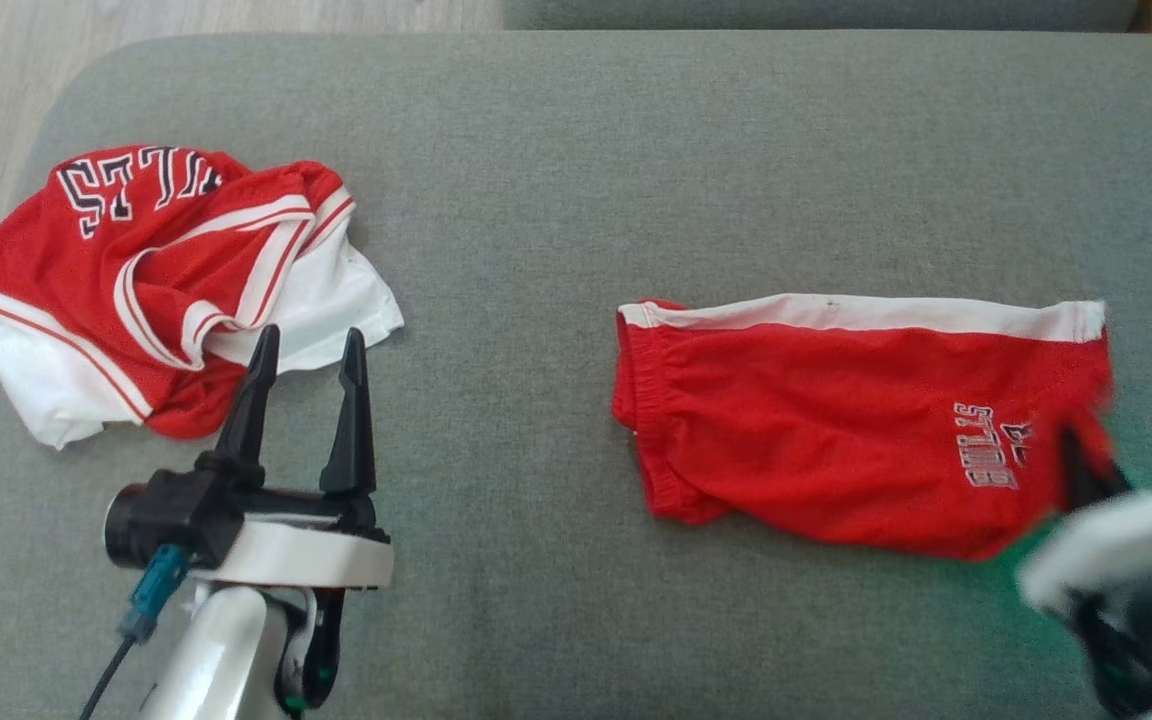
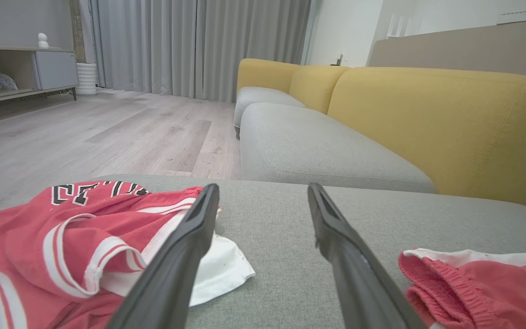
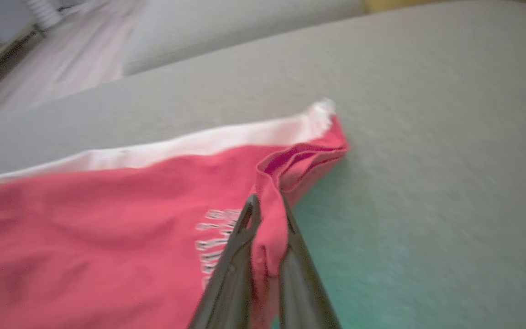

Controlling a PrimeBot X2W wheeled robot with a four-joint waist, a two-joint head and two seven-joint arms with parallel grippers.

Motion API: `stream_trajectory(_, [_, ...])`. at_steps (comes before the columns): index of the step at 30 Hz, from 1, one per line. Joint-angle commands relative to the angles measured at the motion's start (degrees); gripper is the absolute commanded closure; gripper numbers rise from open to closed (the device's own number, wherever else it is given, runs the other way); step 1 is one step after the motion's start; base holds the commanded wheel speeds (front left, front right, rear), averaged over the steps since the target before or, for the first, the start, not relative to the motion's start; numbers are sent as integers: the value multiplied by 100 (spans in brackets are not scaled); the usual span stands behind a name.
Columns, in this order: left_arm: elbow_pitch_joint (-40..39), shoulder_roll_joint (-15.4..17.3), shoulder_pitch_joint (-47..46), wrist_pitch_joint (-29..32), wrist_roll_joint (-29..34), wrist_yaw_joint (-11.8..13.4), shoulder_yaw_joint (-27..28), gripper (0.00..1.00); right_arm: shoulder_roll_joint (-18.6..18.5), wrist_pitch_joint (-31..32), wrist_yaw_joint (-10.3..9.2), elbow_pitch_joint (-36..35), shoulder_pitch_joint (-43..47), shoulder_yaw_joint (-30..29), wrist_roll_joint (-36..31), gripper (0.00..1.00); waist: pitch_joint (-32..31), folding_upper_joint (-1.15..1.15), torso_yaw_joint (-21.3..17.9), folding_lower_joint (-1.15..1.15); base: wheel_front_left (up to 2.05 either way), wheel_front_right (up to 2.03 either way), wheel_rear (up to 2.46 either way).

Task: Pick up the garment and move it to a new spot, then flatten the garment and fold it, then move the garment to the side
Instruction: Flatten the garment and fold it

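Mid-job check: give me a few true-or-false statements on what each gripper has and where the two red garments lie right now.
1. The right gripper is shut on a fold of the red shorts. True.
2. The left gripper is holding the red jersey. False: it is open with nothing between its fingers, next to the jersey's white edge.
3. The shorts lie on the wooden floor. False: they lie on the grey cushion.
4. The jersey lies crumpled on the robot's left side of the cushion. True.
5. The shorts' white band is on the edge farther from the robot. True.
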Motion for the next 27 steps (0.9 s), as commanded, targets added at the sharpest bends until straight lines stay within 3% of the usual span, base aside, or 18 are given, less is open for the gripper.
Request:
stream_trajectory(1, [-169,128,-131,3,-27,20,175,0,-54,-93,-4,-465,-417,534,-83,100,-21,0,14,0,0,0,0])
stream_trajectory(7, [-140,113,-151,30,-22,15,86,0,-45,-18,-4,-1000,-934,2632,105,100,-108,0,90,0,0,0,0])
stream_trajectory(14, [-54,0,-179,19,-66,-16,-34,0,-37,274,-4,-163,-576,4109,719,100,-105,0,325,0,0,0,0])
stream_trajectory(15, [-40,-10,-179,16,-68,-18,-44,0,-37,260,-4,-79,-506,4160,770,55,-103,0,340,0,0,0,0])
stream_trajectory(16, [-25,-17,-176,12,-71,-19,-50,0,-37,239,-4,-22,-452,4215,803,0,-99,0,350,0,0,0,0])
stream_trajectory(21, [35,-28,-152,-3,-83,-20,-57,0,-36,-143,-4,-82,-370,4222,897,0,-108,0,343,0,0,0,0])
stream_trajectory(27, [89,1,-94,-20,-66,7,-53,0,-125,-945,-4,-716,-559,4194,816,0,-207,0,297,0,0,0,0])
